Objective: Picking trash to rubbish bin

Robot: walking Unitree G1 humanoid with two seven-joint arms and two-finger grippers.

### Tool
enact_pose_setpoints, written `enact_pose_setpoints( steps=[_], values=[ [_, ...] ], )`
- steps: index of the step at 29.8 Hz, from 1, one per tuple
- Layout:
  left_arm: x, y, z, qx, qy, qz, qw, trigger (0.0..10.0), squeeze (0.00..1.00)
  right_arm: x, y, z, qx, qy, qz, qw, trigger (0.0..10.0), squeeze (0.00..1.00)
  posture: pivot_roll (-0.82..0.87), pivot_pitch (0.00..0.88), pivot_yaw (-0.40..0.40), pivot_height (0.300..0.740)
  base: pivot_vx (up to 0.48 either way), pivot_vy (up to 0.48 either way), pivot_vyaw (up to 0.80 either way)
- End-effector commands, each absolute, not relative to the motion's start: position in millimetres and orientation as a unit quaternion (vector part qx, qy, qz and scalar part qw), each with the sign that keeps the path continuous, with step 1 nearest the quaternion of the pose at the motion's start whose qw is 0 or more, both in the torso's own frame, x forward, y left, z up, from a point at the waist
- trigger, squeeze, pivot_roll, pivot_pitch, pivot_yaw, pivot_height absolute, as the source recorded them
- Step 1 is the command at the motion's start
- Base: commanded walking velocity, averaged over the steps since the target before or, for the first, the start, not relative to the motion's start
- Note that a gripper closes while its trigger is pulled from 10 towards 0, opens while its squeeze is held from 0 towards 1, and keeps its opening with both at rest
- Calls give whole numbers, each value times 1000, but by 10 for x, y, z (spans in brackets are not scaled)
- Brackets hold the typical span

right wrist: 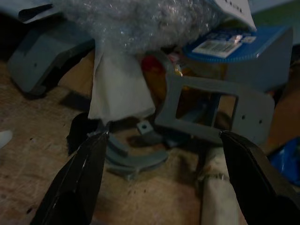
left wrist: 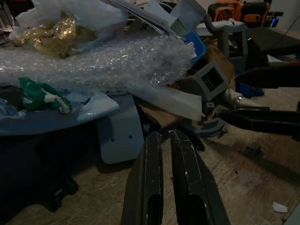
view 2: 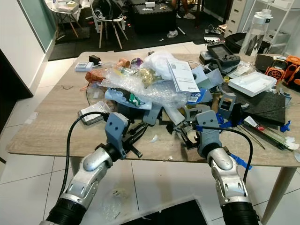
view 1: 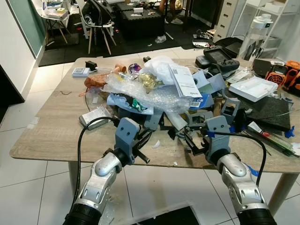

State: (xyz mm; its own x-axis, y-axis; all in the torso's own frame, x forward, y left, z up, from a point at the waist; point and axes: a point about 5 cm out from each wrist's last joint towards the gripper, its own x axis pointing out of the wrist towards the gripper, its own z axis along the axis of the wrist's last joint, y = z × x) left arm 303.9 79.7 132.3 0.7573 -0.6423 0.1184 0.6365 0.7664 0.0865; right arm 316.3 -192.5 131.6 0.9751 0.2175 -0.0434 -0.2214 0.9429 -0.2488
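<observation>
— Two grippers are at the near edge of the wooden table (view 1: 51,126), both pointed into the heap. See the left gripper (left wrist: 164,140)? Its fingers (left wrist: 151,187) lie almost pressed together with nothing between them, the tips just short of a flat grey plastic plate (left wrist: 119,136).

— And the right gripper (right wrist: 161,140)?

— Spread wide. One finger (right wrist: 79,178) sits by a folded white paper (right wrist: 119,93), the other finger just short of a grey plastic frame (right wrist: 215,110), without touching it, as far as I can tell.

— Where is the trash, then?

— Piled mid-table, at about twelve o'clock from both grippers. A sheet of bubble wrap (view 1: 140,91) drapes across it, with a crumpled gold foil wrapper (view 1: 150,80) on top and a white plastic bag (view 1: 159,68) behind. A printed white leaflet (view 1: 183,80) leans on the pile at three o'clock from the foil.

— What's off to the side?

— At two o'clock from the heap, a white tray (view 1: 253,88) beside a black foam mat (view 1: 269,110). At ten o'clock, a white power strip (view 1: 80,71). Chairs stand on the floor far behind the table.
</observation>
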Motion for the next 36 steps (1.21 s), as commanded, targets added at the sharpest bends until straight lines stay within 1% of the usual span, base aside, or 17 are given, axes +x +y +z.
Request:
enact_pose_setpoints(
  steps=[1,2,6,12,15,19,24,34,35,36],
  values=[
    [3004,843,1302,16,-64,-342,938,10000,0,3212,-1966,1365,-130,-9,99,986,10000,420,-83,129,56,740,0,0,0],
    [2996,844,1313,15,-65,-343,937,10000,0,3234,-1981,1394,-126,-17,94,987,10000,0,-81,131,59,740,0,0,0],
    [2979,847,1372,-9,-71,-350,934,10000,0,3299,-2010,1398,-122,-22,78,989,10000,0,-66,144,66,740,0,0,0],
    [2910,828,1430,9,-77,-393,916,10000,0,3371,-2047,1382,-122,-17,66,990,10000,0,-48,168,76,740,0,0,0],
    [2865,756,1480,25,-85,-422,902,10000,0,3435,-2055,1376,-119,-15,64,991,10000,0,-34,186,79,740,0,0,0],
    [2852,697,1507,41,-92,-436,894,10000,0,3475,-2044,1398,-119,-22,67,990,10000,0,-37,193,79,740,0,0,0],
    [2872,646,1472,61,-79,-449,888,10000,0,3509,-2028,1424,-122,-25,71,990,10000,0,-42,192,78,740,0,0,0],
    [2895,634,1437,85,-65,-448,888,10000,0,3542,-2015,1439,-124,-28,76,989,10000,0,-49,179,77,740,0,0,0],
    [2897,634,1433,85,-64,-447,888,10000,0,3542,-2016,1434,-121,-27,76,989,4314,0,-50,176,77,740,0,0,0],
    [2899,635,1429,86,-63,-445,889,10000,0,3542,-2016,1428,-119,-26,77,990,0,0,-50,174,76,740,0,0,0]
  ],
)
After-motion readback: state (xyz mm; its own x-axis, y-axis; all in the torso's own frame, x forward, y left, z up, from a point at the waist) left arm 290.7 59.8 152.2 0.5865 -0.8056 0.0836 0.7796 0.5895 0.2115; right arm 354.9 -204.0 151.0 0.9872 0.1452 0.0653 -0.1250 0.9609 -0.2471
